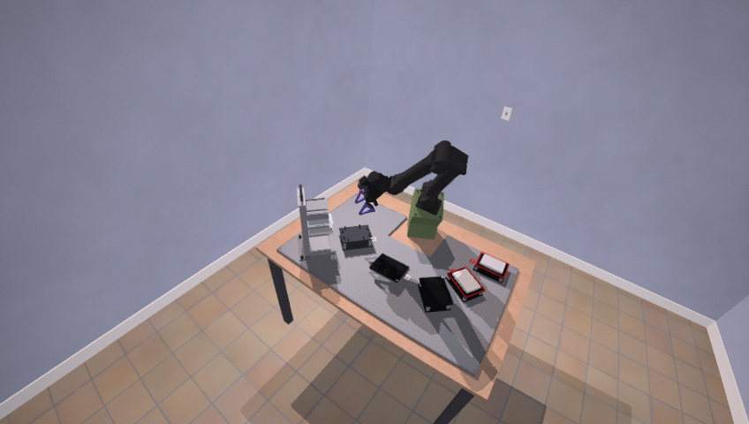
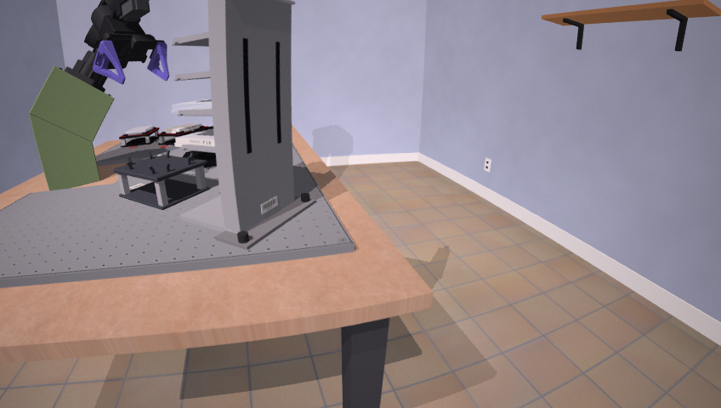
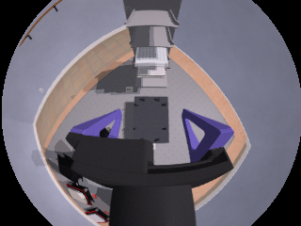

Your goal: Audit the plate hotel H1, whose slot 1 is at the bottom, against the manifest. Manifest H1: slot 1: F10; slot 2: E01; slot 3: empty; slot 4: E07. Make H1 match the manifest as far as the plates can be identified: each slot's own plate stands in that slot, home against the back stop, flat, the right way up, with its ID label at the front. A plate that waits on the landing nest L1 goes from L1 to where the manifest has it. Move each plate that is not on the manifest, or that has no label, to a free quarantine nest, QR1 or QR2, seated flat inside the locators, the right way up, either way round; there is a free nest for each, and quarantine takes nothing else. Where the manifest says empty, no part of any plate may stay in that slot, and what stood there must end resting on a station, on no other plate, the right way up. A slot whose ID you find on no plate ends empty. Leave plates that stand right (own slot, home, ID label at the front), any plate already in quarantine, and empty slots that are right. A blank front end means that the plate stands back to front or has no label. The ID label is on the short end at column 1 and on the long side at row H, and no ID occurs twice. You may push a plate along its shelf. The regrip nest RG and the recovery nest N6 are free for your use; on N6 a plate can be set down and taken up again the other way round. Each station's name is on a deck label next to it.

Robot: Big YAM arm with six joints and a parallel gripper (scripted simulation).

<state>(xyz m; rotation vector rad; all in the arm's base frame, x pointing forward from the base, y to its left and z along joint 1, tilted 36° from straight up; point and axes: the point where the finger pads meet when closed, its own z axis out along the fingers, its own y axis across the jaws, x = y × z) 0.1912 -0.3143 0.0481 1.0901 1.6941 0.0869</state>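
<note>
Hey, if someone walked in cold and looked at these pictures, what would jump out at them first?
Probably the black arm on its green pedestal at the table's far edge, its hand open and empty with purple fingers, raised in front of the grey plate hotel. Next, the two red-rimmed nests holding pale plates, at the deck's other end from the hotel.
</note>
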